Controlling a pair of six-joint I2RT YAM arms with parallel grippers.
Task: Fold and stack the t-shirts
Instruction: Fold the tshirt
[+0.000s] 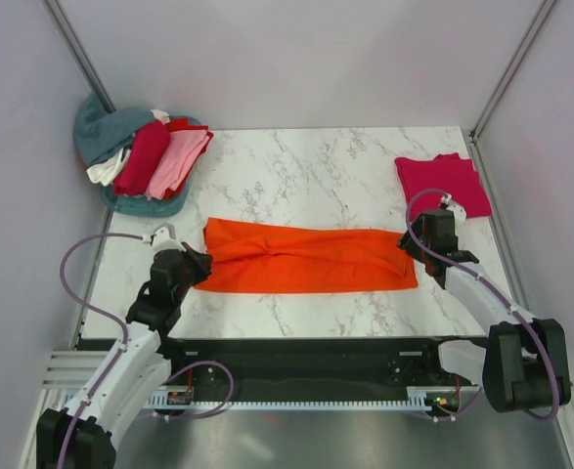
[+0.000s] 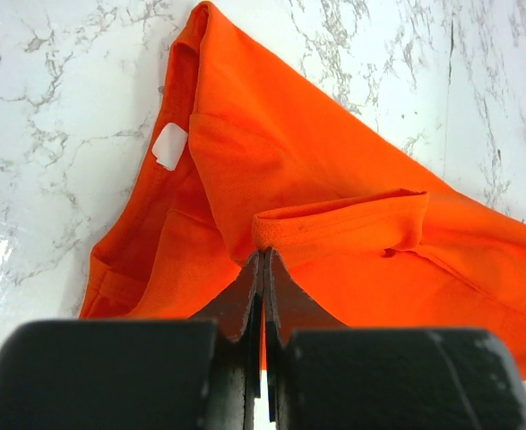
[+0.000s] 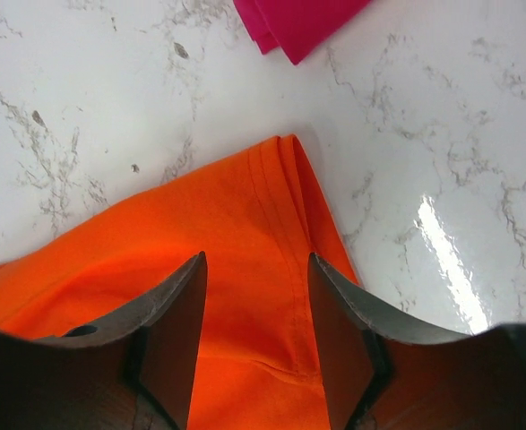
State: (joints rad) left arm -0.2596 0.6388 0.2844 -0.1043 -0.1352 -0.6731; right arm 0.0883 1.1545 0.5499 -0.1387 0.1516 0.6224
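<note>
Top external: mounted high on near side, angled down across entire marble surface (image 1: 306,166). Left wrist: very close and low, facing forward past own fingers (image 2: 240,305) onto left end of orange t-shirt (image 2: 334,206). Right wrist: equally close, facing past own fingers (image 3: 173,340) onto opposite end. Shared by all three: orange t-shirt and surrounding surface.

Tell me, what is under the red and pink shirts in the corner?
A teal basket lies under the dark red shirt, the light pink shirt and a white one. Whatever is beneath the basket is covered.
</note>
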